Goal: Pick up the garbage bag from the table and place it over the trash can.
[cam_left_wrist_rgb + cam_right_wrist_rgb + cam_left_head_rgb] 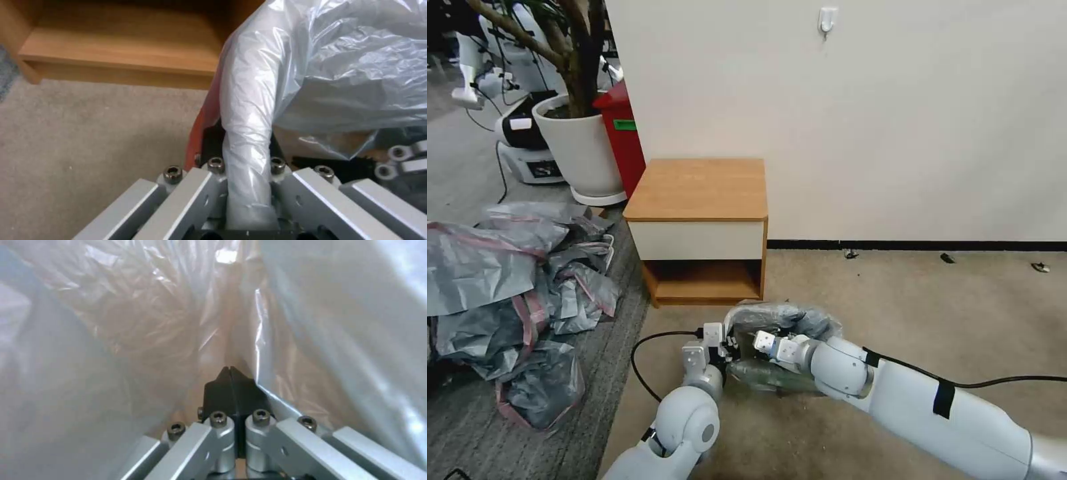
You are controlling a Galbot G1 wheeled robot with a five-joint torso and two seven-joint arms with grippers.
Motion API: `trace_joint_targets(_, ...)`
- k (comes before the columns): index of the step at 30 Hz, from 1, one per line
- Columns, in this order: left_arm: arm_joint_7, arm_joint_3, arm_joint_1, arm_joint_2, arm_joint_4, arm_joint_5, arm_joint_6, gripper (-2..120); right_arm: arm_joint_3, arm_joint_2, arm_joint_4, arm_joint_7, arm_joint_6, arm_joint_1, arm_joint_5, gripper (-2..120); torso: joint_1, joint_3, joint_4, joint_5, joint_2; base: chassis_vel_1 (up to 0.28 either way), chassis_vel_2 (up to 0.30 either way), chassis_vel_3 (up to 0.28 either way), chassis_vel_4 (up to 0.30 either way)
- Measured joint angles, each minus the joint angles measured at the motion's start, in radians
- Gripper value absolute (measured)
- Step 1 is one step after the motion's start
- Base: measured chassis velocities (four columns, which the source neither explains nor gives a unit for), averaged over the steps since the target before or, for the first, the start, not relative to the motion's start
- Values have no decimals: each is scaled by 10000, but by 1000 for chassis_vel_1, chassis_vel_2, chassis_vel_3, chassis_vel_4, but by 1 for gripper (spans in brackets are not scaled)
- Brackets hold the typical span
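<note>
Fingers of the left gripper [247, 166] are clamped on a bag-covered rim of the trash can [249, 110], which is running up between them. Black fingertips [231, 386] of the right gripper [230, 373] are pressing flat together inside the garbage bag [155, 323], and no plastic can be seen pinched between them. In the head view, both grippers are meeting low on the beige carpet [927, 300], just in front of the table [700, 187], the left gripper [720, 343] at the near left edge of the garbage bag [787, 320] and the right gripper [764, 343] reaching into its mouth. The bag's grey plastic is lying draped over the can's rim, with its red drawstring edge [202, 123] hanging down the outside. A heap of similar grey bags [514, 280] is lying well apart on the left, near a white plant pot [580, 147] and a red bin [624, 133].
</note>
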Motion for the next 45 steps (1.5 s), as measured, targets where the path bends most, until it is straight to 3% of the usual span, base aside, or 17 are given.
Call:
trace_joint_targets(11, -29, -22, -159, 19, 234, -4, 10, 2, -88, -482, 618, -66, -16, 463, 68, 0, 0, 0, 0, 0, 0, 0, 0, 0, 0)
trace_joint_targets(19, -144, -94, -191, -32, 305, -209, 6, 2, 603, -1786, 1980, -81, -19, 294, 575, 0, 0, 0, 3, 2, 0, 0, 0, 0, 0)
trace_joint_targets(21, -247, -186, -170, -26, 236, -553, 9, 2, 1370, -2483, 2678, 112, 199, -124, 1062, 0, 0, 0, 1, 2, 0, 0, 0, 0, 0)
trace_joint_targets(22, -351, -271, -153, -33, 190, -865, 16, 2, 2257, -3018, 3204, 630, 493, -671, 1584, 0, 0, -1, -3, 1, 0, 0, 0, 0, 0)
trace_joint_targets(23, -351, -271, -153, -33, 190, -865, 16, 2, 2257, -3018, 3204, 630, 493, -671, 1584, 0, 0, -1, -3, 1, 0, 0, 0, 0, 0)
trace_joint_targets(25, -519, -412, -120, -37, 6, -1284, 63, 2, 3605, -3532, 3711, 1319, 937, -1548, 2229, 0, 1, -1, -3, -1, 0, 0, 0, 0, 0)
trace_joint_targets(27, -738, -545, -80, 43, -305, -1792, 272, 2, 5613, -3675, 4134, 1934, 1514, -2874, 2541, 0, 0, -1, 0, 0, 1, 0, 0, 0, 0)
trace_joint_targets(28, -738, -545, -80, 43, -305, -1792, 272, 2, 5613, -3675, 4134, 1934, 1514, -2874, 2541, 0, 0, -1, 0, 0, 1, 0, 0, 0, 0)
trace_joint_targets(30, -1021, -648, -24, 162, -560, -2212, 396, 2, 8012, -3267, 4606, 2523, 2300, -4781, 2616, 0, 0, -1, -3, 5, 1, 0, 0, 0, 0)
trace_joint_targets(31, -1130, -669, 3, 192, -644, -2371, 439, 2, 8731, -3012, 4744, 2641, 2566, -5304, 2607, 0, 0, -1, -1, 7, 0, 0, 0, 0, 0)
trace_joint_targets(32, -1130, -669, 3, 192, -644, -2371, 439, 2, 8731, -3012, 4744, 2641, 2566, -5304, 2607, 0, 0, -1, -1, 7, 0, 0, 0, 0, 0)
trace_joint_targets(33, -1333, -670, 47, 217, -772, -2718, 572, 2, 9771, -2432, 4969, 2792, 3194, -6154, 2557, 0, 0, -1, 2, -3, 2, 0, 0, 0, 0)
trace_joint_targets(35, -1580, -668, 87, 204, -842, -3157, 750, 2, 10832, -1314, 5135, 2975, 4139, -7339, 2141, 0, 0, -1, -1, 2, 2, 0, 0, 0, 0)
trace_joint_targets(40, -1765, -678, 161, 170, -860, -3564, 985, 2, 11527, 468, 5113, 3263, 5852, -8939, 758, 0, 0, -1, -2, -1, 1, 0, 0, 0, 0)
trace_joint_targets(45, -1858, -632, 208, 167, -784, -3610, 1071, 2, 11562, 1419, 5153, 3489, 6248, -9555, 296, 15, 0, -1, -1, -2, 2, 0, 0, 0, 0)
